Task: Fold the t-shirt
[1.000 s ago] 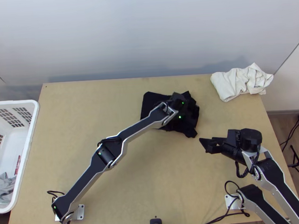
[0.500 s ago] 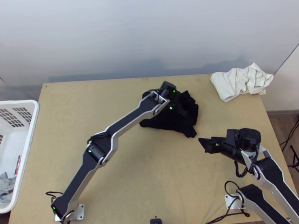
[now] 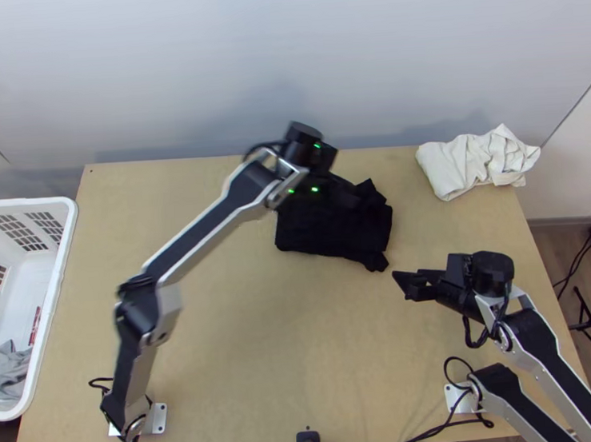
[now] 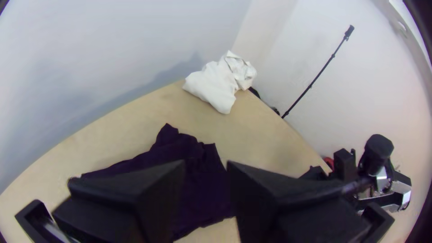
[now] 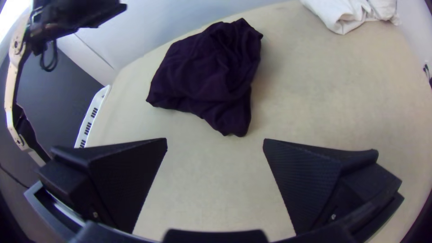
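T-shirt (image 3: 336,233) — corner pointing nearside and right, long axis unclear.

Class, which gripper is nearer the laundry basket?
Left. Both are right of the basket: the left gripper above the dark shirt, the right gripper farther across the table.

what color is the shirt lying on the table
The t-shirt is plain dark, black to deep purple, with no pattern visible; the right wrist view shows it best.
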Tool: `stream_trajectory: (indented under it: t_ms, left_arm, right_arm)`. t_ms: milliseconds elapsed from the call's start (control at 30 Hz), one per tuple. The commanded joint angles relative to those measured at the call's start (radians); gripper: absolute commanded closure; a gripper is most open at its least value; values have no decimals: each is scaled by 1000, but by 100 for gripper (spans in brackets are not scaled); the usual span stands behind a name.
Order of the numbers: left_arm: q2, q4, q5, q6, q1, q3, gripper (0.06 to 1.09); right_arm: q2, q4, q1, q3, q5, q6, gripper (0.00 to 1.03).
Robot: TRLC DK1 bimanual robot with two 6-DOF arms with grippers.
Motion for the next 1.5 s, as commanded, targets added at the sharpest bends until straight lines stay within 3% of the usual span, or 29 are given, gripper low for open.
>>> stream_trajectory:
  t_ms: [0, 167, 467, 1067, 1133, 1167, 1233, 1267, 1467]
  left_arm:
    - [-275, -129, 15, 67, 47, -170, 11]
    - [-490, -114, 14, 119, 96, -348, 10]
    - [-751, -112, 5, 154, 221, -521, 10]
    - [-878, -106, 3, 133, 392, -612, 10]
    - [-886, -106, 5, 134, 409, -616, 11]
    - [-890, -106, 3, 134, 411, -626, 10]
    - [-904, -106, 3, 134, 422, -644, 10]
    - [-910, -106, 3, 137, 423, -655, 10]
    - [-936, -103, 12, 154, 474, -693, 11]
  right_arm:
    - [128, 107, -30, -32, -5, -13, 4]
    - [325, 257, -54, -9, -59, 19, 4]
    - [648, 372, -39, 165, -111, 59, 4]
    - [954, 369, 118, 412, -137, 89, 4]
    - [957, 363, 119, 424, -126, 83, 22]
    - [958, 363, 116, 430, -125, 74, 40]
    - [957, 352, 113, 441, -126, 30, 85]
    - [958, 317, 116, 455, -128, -12, 99]
    - [895, 293, 105, 432, -80, -46, 100]
